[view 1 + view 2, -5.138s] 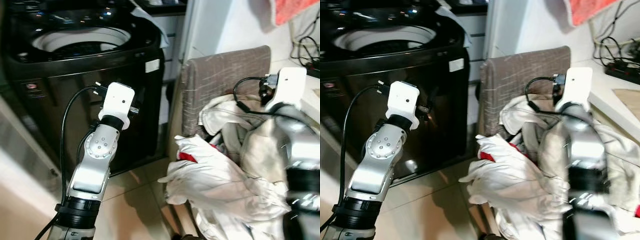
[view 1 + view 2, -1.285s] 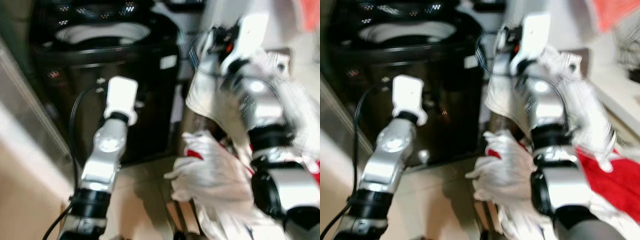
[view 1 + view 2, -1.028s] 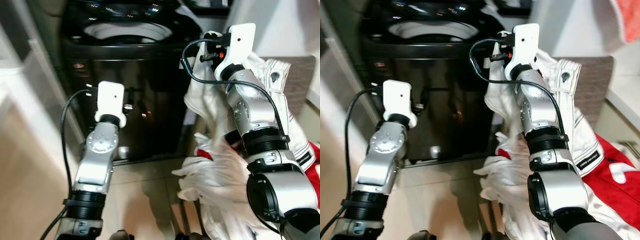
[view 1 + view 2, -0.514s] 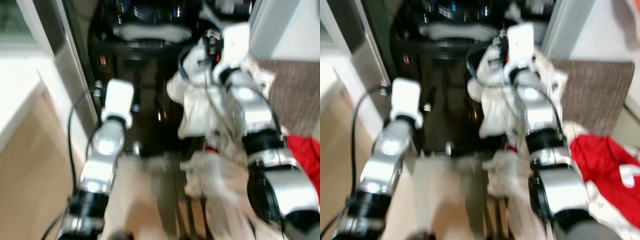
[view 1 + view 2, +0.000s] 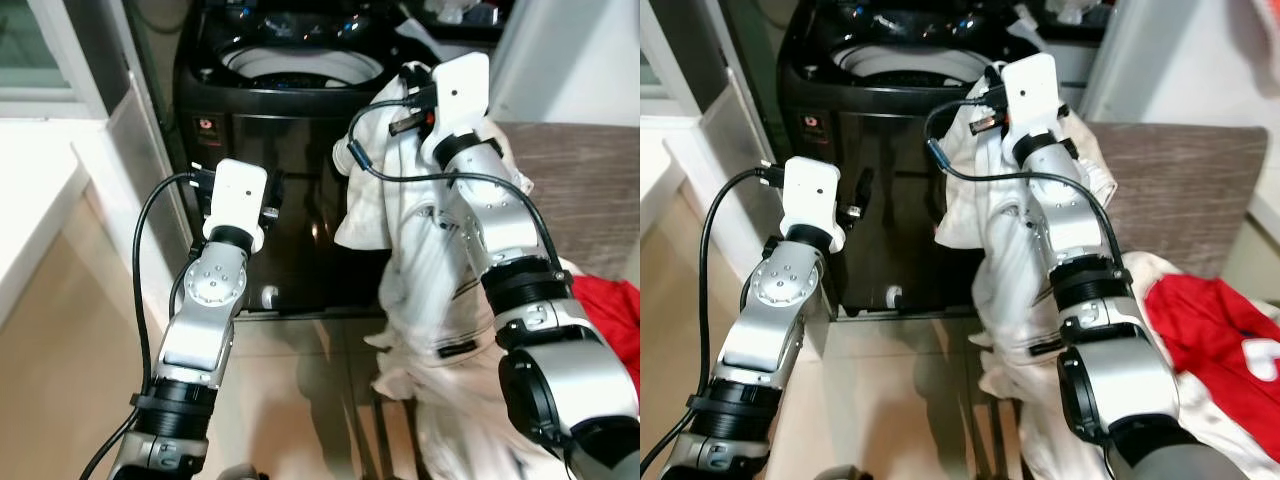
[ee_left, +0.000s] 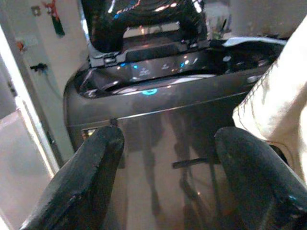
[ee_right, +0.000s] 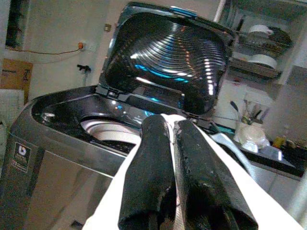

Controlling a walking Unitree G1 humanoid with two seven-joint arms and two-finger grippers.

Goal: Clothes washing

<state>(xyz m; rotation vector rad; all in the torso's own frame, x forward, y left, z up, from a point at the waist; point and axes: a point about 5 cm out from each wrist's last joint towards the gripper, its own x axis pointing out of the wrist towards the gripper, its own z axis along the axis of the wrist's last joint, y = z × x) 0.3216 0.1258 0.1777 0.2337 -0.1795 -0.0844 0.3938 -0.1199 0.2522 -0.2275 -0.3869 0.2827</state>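
Now right hand pinched on white garment.

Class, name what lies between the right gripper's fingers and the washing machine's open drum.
In the right wrist view, only white garment fabric pinched in the right gripper hangs before the washing machine.

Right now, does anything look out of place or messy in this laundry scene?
Nothing is damaged or spilled. The right gripper is pinching a white garment beside the open washing machine, not yet over the drum. More laundry, including a red garment, lies heaped by the brown chair.
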